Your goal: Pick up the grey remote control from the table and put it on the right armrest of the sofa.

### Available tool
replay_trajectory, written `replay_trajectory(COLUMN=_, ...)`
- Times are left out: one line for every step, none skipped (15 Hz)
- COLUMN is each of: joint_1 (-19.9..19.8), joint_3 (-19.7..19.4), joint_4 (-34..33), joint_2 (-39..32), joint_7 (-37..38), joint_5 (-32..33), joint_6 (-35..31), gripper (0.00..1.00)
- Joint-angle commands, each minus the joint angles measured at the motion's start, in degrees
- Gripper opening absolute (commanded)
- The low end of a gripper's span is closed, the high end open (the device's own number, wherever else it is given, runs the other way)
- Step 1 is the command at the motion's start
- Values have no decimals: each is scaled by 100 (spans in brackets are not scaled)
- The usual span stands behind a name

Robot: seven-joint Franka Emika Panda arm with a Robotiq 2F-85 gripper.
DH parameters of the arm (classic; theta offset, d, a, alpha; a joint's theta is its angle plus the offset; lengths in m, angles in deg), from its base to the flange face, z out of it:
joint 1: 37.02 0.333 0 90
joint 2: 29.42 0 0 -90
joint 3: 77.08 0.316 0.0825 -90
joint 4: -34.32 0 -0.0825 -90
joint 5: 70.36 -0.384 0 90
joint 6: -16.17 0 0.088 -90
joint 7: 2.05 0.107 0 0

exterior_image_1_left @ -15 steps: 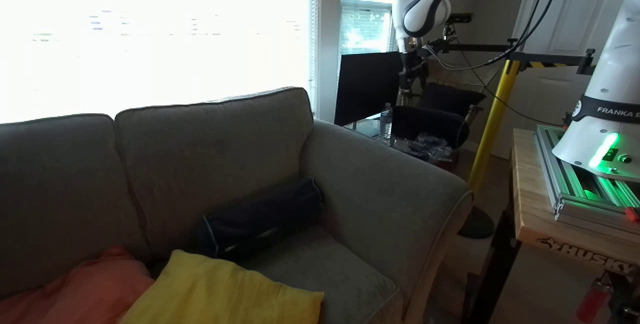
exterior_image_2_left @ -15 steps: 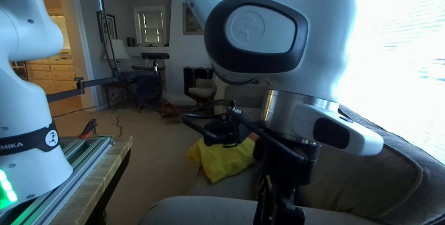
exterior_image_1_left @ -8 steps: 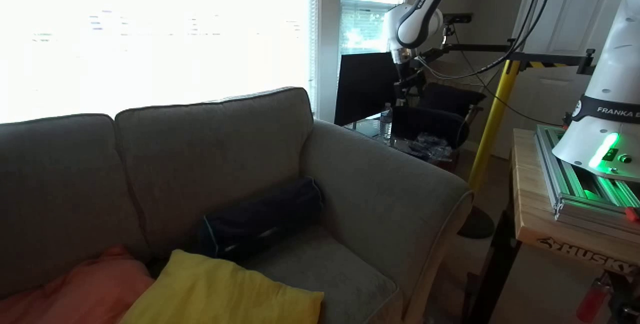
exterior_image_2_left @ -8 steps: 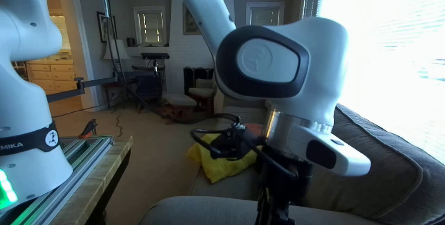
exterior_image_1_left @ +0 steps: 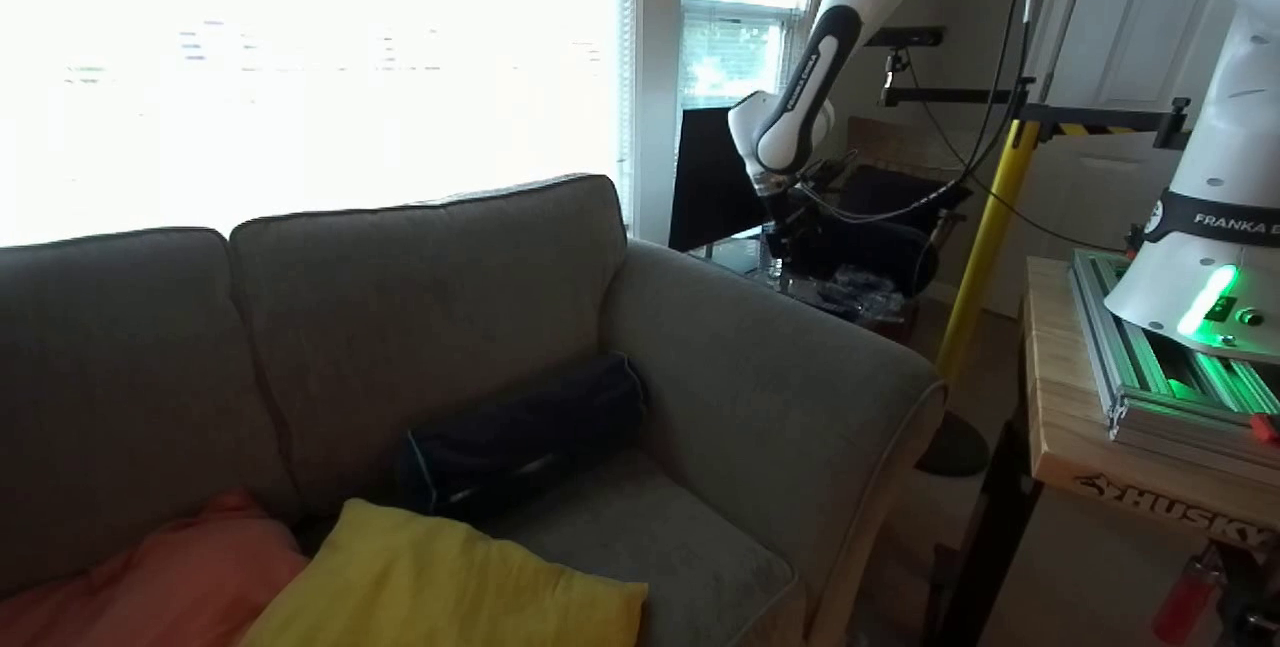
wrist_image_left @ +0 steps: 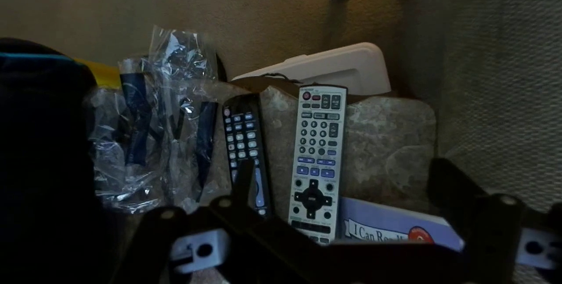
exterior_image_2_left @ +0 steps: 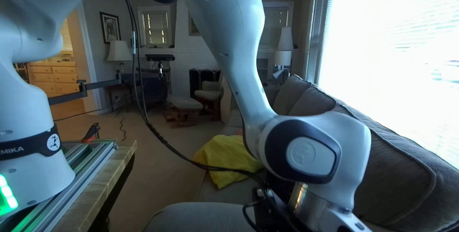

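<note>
The grey remote control point(wrist_image_left: 317, 156), silver-grey with dark and blue buttons, lies on the cluttered table point(wrist_image_left: 386, 148) in the wrist view. My gripper point(wrist_image_left: 342, 172) is open, one finger over a black remote point(wrist_image_left: 246, 152), the other over the table's right side. The grey remote lies between the fingers, its lower end hidden by the gripper. In an exterior view the gripper point(exterior_image_1_left: 780, 242) is low over the table behind the sofa's right armrest point(exterior_image_1_left: 770, 347). That armrest also shows in an exterior view point(exterior_image_2_left: 200, 217), where the fingers are out of frame. The sofa point(exterior_image_1_left: 430, 317) is grey-olive.
Plastic-wrapped items point(wrist_image_left: 131, 143) and a black padded thing point(wrist_image_left: 39, 134) are left of the remotes. A book point(wrist_image_left: 395, 224) lies right of the grey remote; a white case point(wrist_image_left: 342, 66) is beyond. Woven grey cloth point(wrist_image_left: 505, 77) rises at right. A monitor point(exterior_image_1_left: 710, 177) stands by the table.
The arm has come down and reached farther out. In an exterior view the gripper has moved down and left, from above the table to low over it. The sofa and cushions have not moved.
</note>
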Motion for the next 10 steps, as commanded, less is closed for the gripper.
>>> replay_trajectory(joint_1=-121, joint_3=-97, joint_4=-1389, joint_2=-1181, joint_7=-468, joint_5=-37, joint_6=614, gripper=100)
replay_trajectory(joint_1=-174, joint_3=-112, joint_4=-1663, joint_2=-1403, joint_7=-580, joint_5=-45, joint_6=766, gripper=100)
replay_trajectory(joint_1=-236, joint_3=-108, joint_4=-1961, joint_2=-1642, joint_7=-695, joint_5=-62, joint_6=946, gripper=100)
replay_trajectory(joint_1=-286, joint_3=-97, joint_4=-2244, joint_2=-1847, joint_7=-818, joint_5=-66, joint_6=1125, gripper=100)
replay_trajectory(joint_1=-326, joint_3=-75, joint_4=-2532, joint_2=-2056, joint_7=-881, joint_5=-104, joint_6=1367, gripper=100)
replay_trajectory(joint_1=-365, joint_3=-51, joint_4=-2797, joint_2=-2234, joint_7=-936, joint_5=-147, joint_6=1661, gripper=100)
replay_trajectory(joint_1=-243, joint_3=-132, joint_4=-2041, joint_2=-1763, joint_7=-715, joint_5=-56, joint_6=1158, gripper=100)
replay_trajectory(joint_1=-275, joint_3=-122, joint_4=-2267, joint_2=-1928, joint_7=-749, joint_5=-57, joint_6=1330, gripper=100)
replay_trajectory(joint_1=-289, joint_3=-118, joint_4=-2432, joint_2=-2051, joint_7=-768, joint_5=-59, joint_6=1419, gripper=100)
replay_trajectory(joint_1=-290, joint_3=-117, joint_4=-2531, joint_2=-2124, joint_7=-775, joint_5=-60, joint_6=1457, gripper=100)
